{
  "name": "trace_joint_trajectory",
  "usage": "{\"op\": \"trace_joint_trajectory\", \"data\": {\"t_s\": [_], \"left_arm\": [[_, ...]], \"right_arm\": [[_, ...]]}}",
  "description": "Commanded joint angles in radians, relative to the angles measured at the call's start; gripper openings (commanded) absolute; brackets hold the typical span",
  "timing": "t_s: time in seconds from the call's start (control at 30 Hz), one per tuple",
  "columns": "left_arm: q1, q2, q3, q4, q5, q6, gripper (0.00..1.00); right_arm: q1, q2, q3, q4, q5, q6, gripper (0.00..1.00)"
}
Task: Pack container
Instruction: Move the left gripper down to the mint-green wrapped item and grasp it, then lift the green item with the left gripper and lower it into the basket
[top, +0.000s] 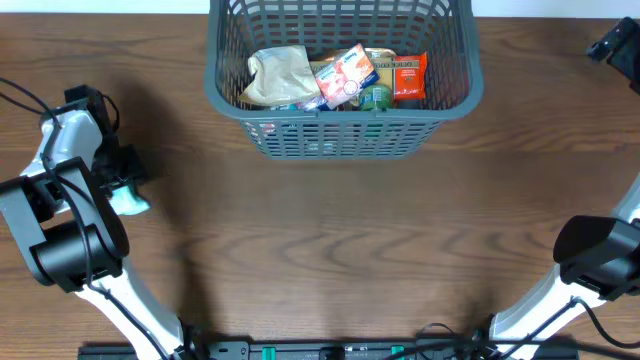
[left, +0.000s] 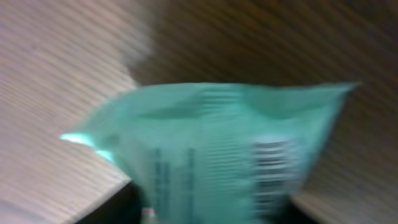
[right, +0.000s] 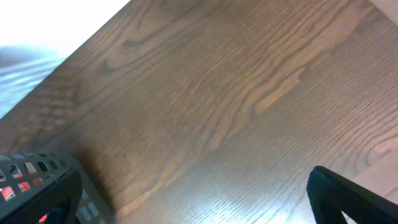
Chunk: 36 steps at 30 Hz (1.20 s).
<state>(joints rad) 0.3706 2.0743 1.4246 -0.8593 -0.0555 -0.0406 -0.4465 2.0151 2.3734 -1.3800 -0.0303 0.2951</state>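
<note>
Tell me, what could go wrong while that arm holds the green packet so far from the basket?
The mint-green packet sits at the very end of the left fingers, so it might slip out mid-carry. The basket already holds several snack packs along its near wall; the packet could land on them or snag the rim.

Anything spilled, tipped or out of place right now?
Nothing stands out. The container sits upright with its packets inside; the only item outside is the mint-green packet at the left gripper.
</note>
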Motion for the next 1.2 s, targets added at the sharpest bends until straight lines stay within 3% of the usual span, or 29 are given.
{"op": "trace_joint_trajectory", "data": {"t_s": [0.0, 0.2, 0.27, 0.53, 0.7, 0.83, 1.03, 1.17], "left_arm": [[0.001, 0.022, -0.017, -0.018, 0.086, 0.018, 0.34], [-0.001, -0.042, 0.007, -0.056, 0.127, 0.032, 0.19], [-0.005, -0.097, 0.045, -0.08, 0.127, 0.032, 0.06], [-0.063, -0.342, 0.354, -0.198, 0.127, 0.04, 0.05], [-0.182, -0.376, 0.622, -0.259, 0.127, 0.154, 0.06], [-0.34, -0.375, 0.729, -0.217, 0.127, 0.36, 0.06], [-0.572, -0.344, 0.728, -0.071, 0.127, 0.958, 0.06], [-0.674, -0.277, 0.728, 0.06, 0.127, 1.262, 0.06]], "right_arm": [[0.003, 0.008, -0.003, 0.0, -0.003, -0.011, 0.99], [0.003, 0.008, -0.003, 0.0, -0.004, -0.011, 0.99], [0.003, 0.008, -0.003, -0.001, -0.004, -0.011, 0.99], [0.003, 0.008, -0.003, -0.011, -0.004, -0.012, 0.99], [0.003, 0.008, -0.003, -0.016, -0.004, -0.012, 0.99], [0.003, 0.008, -0.003, -0.016, -0.004, -0.012, 0.99], [0.003, 0.008, -0.003, -0.017, -0.004, -0.012, 0.99], [0.003, 0.008, -0.003, -0.026, -0.004, -0.013, 0.99]]}}
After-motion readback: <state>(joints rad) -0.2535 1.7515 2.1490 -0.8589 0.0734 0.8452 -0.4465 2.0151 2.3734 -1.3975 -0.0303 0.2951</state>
